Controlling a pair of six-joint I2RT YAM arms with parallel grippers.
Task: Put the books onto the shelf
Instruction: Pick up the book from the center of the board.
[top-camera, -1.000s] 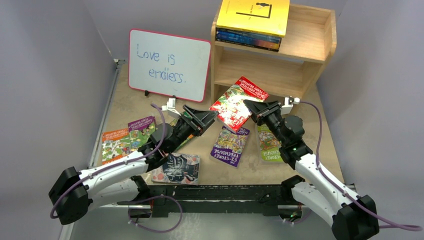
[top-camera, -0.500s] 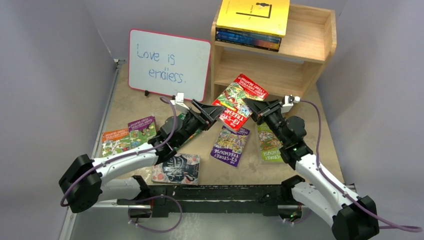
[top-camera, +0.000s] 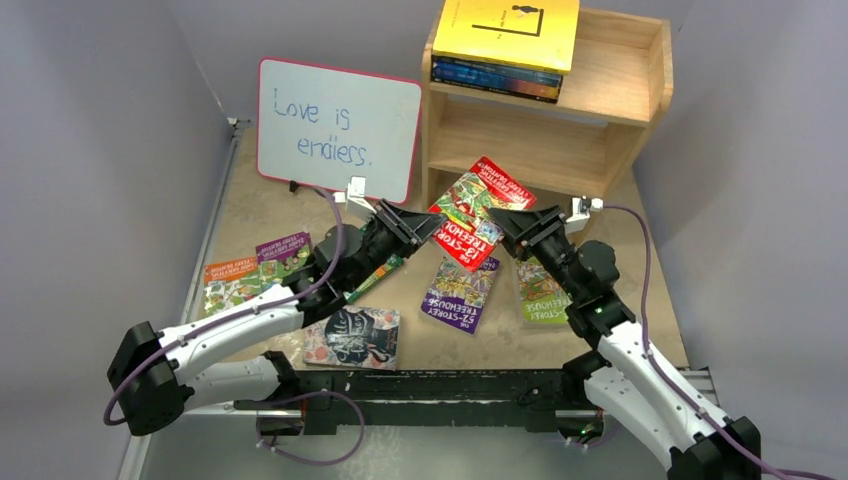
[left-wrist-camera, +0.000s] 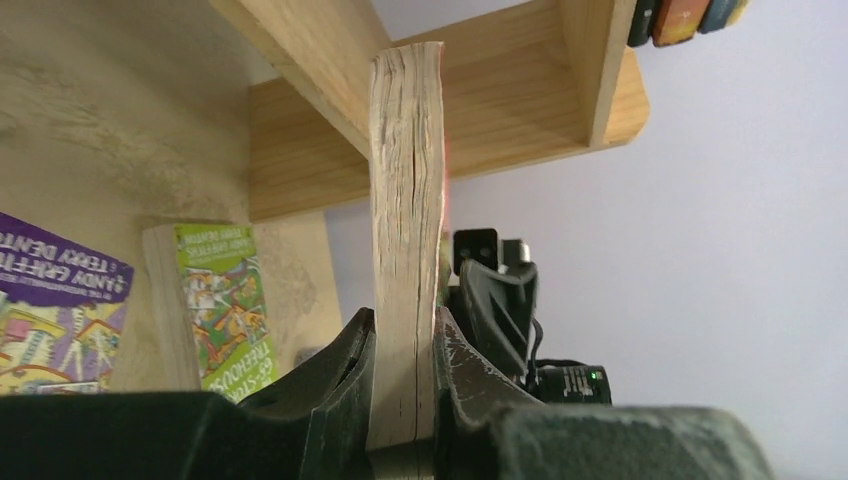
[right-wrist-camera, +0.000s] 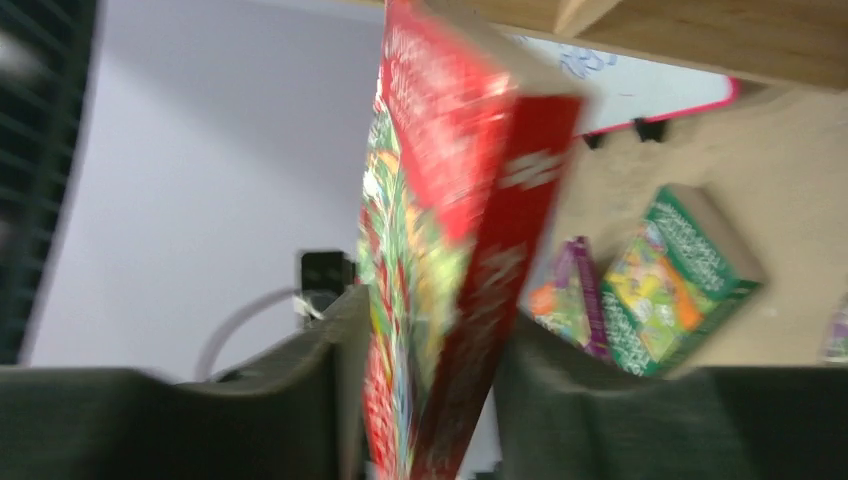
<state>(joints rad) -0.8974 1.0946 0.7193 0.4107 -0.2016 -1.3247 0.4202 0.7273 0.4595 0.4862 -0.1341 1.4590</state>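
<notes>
So you're mid-handoff: your left gripper (left-wrist-camera: 405, 335) is clamping the red book (top-camera: 476, 211) by its page edge, in the air just before the shelf (top-camera: 610, 92). Your right gripper (right-wrist-camera: 425, 350) is straddling its spine, jaws looking slack, so it probably needs backing off before you're shelving.

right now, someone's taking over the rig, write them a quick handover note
Left gripper: shut on the red book, clamping its page edge.
Right gripper: jaws stand either side of the same book's spine end; the blurred view does not show whether they grip it.
The red book hangs in the air between both arms, in front of the shelf.
Done: a yellow book and darker ones lie stacked on the top tier.
Left: the red book, plus the purple book, floral one and others on the table.
</notes>
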